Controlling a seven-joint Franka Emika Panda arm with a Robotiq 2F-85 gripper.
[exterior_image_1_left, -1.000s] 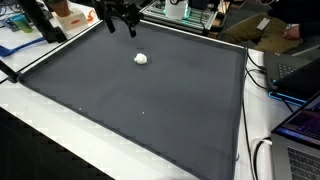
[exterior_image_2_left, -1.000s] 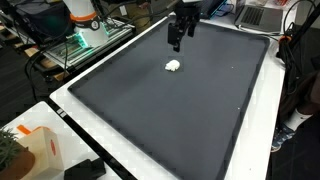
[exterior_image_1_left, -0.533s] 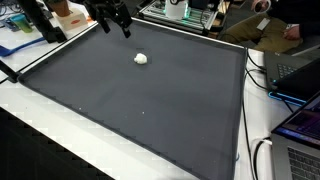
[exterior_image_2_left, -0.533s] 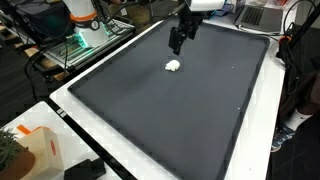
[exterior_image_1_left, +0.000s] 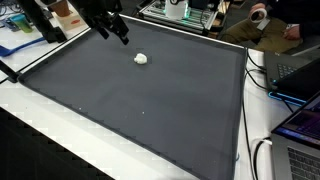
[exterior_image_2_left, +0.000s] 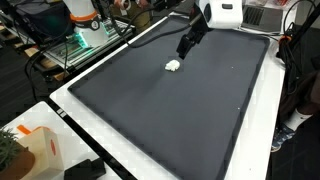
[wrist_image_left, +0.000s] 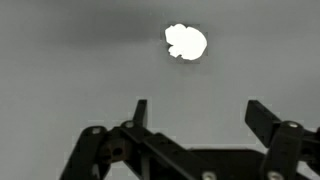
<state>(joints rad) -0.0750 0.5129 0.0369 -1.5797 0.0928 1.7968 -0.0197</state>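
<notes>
A small white crumpled lump (exterior_image_1_left: 141, 58) lies on a large dark grey mat (exterior_image_1_left: 150, 100); it also shows in the other exterior view (exterior_image_2_left: 173, 66) and in the wrist view (wrist_image_left: 186, 42). My gripper (exterior_image_1_left: 122, 38) hangs tilted above the mat's far part, a short way from the lump and not touching it; it shows too in the exterior view (exterior_image_2_left: 184, 50). In the wrist view the two black fingers (wrist_image_left: 198, 108) stand wide apart with only bare mat between them. The gripper is open and empty.
The mat lies on a white table (exterior_image_1_left: 30, 140). An orange-and-white object (exterior_image_2_left: 40, 145) and a black object (exterior_image_2_left: 85, 170) sit near a table corner. Laptops and cables (exterior_image_1_left: 295, 120) line one side; lab gear (exterior_image_2_left: 85, 35) and people (exterior_image_1_left: 265, 15) stand beyond.
The gripper has shifted a little and sunk slightly, still near the white lump. The lump has not moved.
</notes>
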